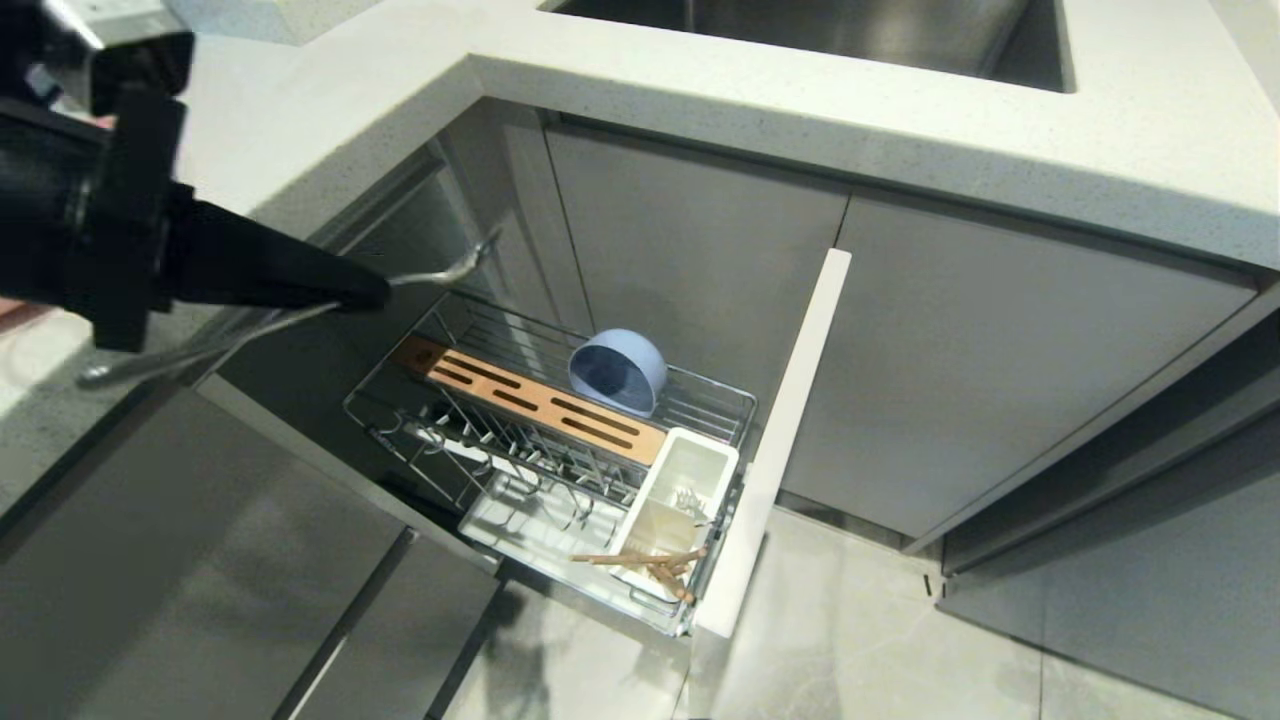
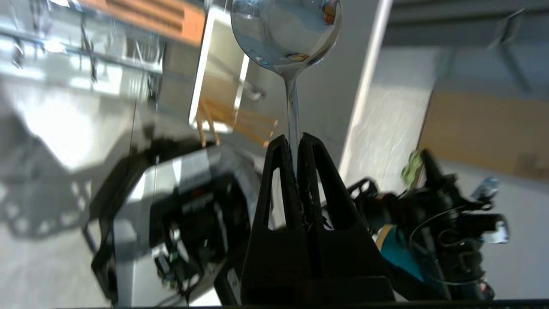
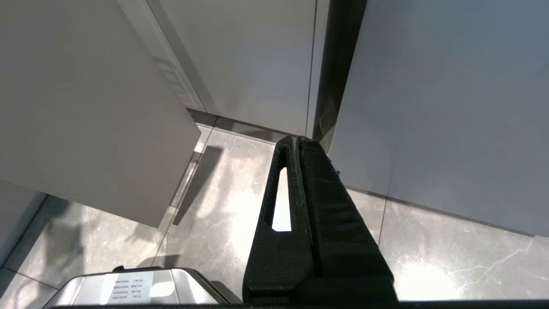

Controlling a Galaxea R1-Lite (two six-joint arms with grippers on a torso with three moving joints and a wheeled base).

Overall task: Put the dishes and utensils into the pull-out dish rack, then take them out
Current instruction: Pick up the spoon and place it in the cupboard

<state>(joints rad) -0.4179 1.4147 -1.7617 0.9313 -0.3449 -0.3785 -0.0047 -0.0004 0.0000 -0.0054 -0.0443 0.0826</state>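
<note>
The left gripper (image 1: 375, 292) is clamped on the handle of the spoon (image 1: 440, 272), holding it in the air above the back left corner of the open rack (image 1: 700, 400), the bowl of the spoon pointing away from the fingers toward the cabinet fronts; in the left wrist view the black fingers (image 2: 279, 171) pinch the thin stem with the shiny bowl (image 2: 286, 32) just beyond them. Below and further out, the chopsticks (image 1: 640, 560) lie crossed over the near end of the white utensil box (image 1: 690, 480), close to the pale front panel (image 1: 790, 430). Behind the slotted wood strip (image 1: 530, 400) the blue bowl (image 1: 618, 372) rests tilted on its side against the wires. The right gripper (image 3: 297, 141) hangs closed and empty over the floor (image 3: 223, 214), beside the cabinet doors
</note>
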